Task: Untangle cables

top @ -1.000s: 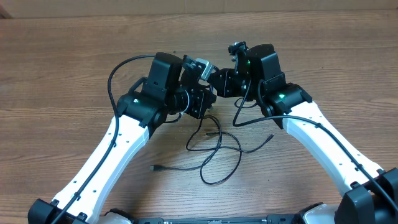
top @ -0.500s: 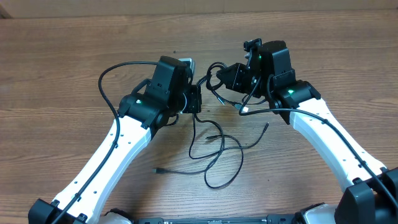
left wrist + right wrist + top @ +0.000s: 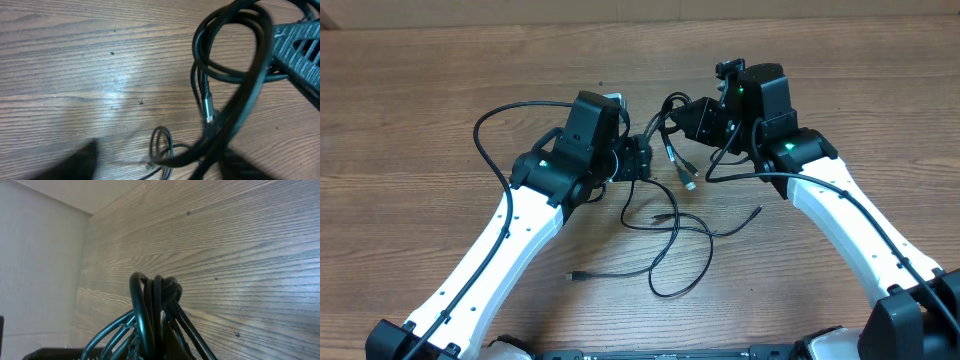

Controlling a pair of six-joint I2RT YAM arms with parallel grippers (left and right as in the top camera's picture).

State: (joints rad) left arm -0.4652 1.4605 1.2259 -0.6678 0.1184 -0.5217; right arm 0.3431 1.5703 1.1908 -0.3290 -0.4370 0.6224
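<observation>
Closed fingers of the right gripper (image 3: 673,118) pinch a folded bunch of the cables (image 3: 152,297) above the wooden table (image 3: 410,110), seen from my remote station. On the right wrist camera the bunch stands up from between the jaws and bends over at the top. I count at least four strands in the fold, but they overlap too tightly for a sure number.

Just beside it, the left gripper (image 3: 642,160) has its fingers spread. Its wrist camera shows only one ribbed pad (image 3: 300,47), at the right edge, with loops of cord hanging across it and nothing pinched that I can see. In that same view one slim plug (image 3: 209,111) hangs tip-down among the loops, and a small coil (image 3: 161,142) lies on the wood beneath.

Two arms work the scene, the left arm (image 3: 510,240) and the right arm (image 3: 840,220). Both are white-shelled with black wrists, and they meet near the middle of the table.

From above I count at least four plug tips. A silver one (image 3: 689,183) and a slim one dangle below the held bunch, between the two grippers. A dark one (image 3: 757,211) lies on the table toward the right arm. Another (image 3: 574,274) lies toward the left arm, nearer the arms' bases.

The slack rests on the table between the arms in crossing loops, with one large loop (image 3: 707,262) lowest in the overhead view. I cannot tell how many separate cords make up the tangle.
</observation>
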